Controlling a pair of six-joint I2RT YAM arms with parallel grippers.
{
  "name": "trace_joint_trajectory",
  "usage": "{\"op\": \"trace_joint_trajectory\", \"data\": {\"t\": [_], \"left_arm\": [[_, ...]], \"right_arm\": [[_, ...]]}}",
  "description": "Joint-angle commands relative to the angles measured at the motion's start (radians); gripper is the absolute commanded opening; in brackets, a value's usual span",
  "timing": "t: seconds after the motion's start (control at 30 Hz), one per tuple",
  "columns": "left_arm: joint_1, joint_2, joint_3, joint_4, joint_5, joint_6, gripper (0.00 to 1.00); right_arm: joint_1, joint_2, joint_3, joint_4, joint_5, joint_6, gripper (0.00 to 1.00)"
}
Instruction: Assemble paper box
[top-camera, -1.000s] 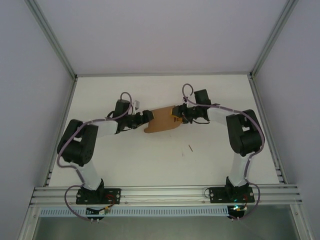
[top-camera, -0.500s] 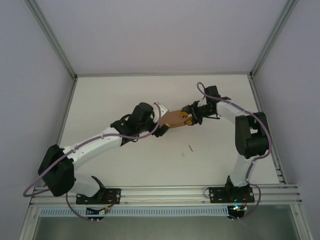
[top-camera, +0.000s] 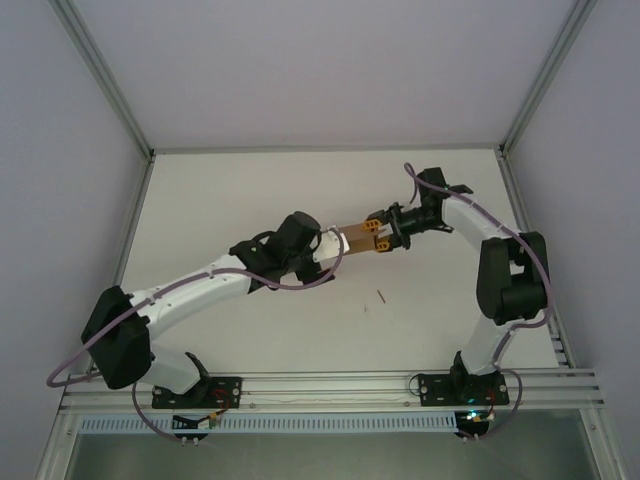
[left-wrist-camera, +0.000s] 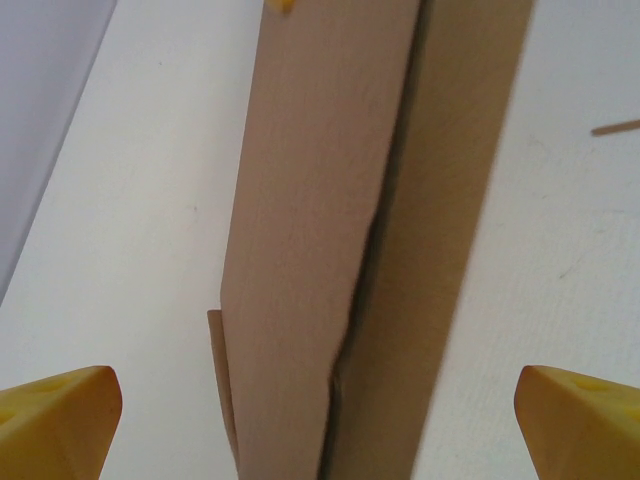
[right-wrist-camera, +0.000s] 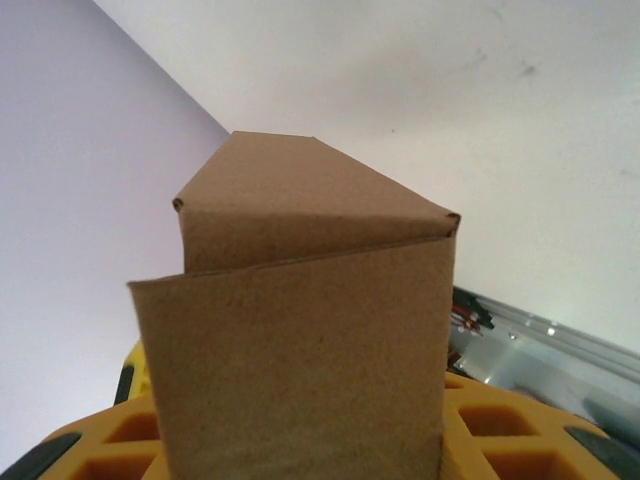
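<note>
The paper box (top-camera: 352, 238) is a folded brown cardboard piece held above the middle of the white table (top-camera: 220, 190). My right gripper (top-camera: 378, 236) is shut on its right end; in the right wrist view the paper box (right-wrist-camera: 300, 330) stands between the yellow fingers (right-wrist-camera: 500, 430) of the right gripper (right-wrist-camera: 300, 455), with a folded flap at its top. My left gripper (top-camera: 332, 252) is open at the box's left end. In the left wrist view the paper box (left-wrist-camera: 330, 200) runs up between the wide-apart yellow fingertips (left-wrist-camera: 55, 420) of the left gripper (left-wrist-camera: 320, 425), which do not touch it.
A small thin stick (top-camera: 382, 296) lies on the table just in front of the box, also seen as a stick (left-wrist-camera: 615, 127) at the right edge of the left wrist view. Aluminium rails (top-camera: 330, 385) line the near edge and grey walls enclose the table.
The left arm has stretched out to the right, following the box. The right gripper has drawn back to the right and turned the box from broad-side up to edge-on.
</note>
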Motion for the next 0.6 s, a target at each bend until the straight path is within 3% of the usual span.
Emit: {"op": "trace_joint_trajectory", "data": {"t": [0.0,0.3,0.57], "left_arm": [[0.021,0.050,0.040,-0.012,-0.024,0.032,1.00],[0.024,0.070,0.074,0.015,0.016,0.040,0.67],[0.028,0.048,0.071,0.014,0.039,0.056,0.44]], "right_arm": [[0.005,-0.035,0.011,-0.099,-0.042,-0.040,0.30],[0.011,-0.040,-0.030,-0.044,-0.082,-0.002,0.34],[0.013,-0.058,-0.023,-0.062,-0.031,-0.024,0.47]]}}
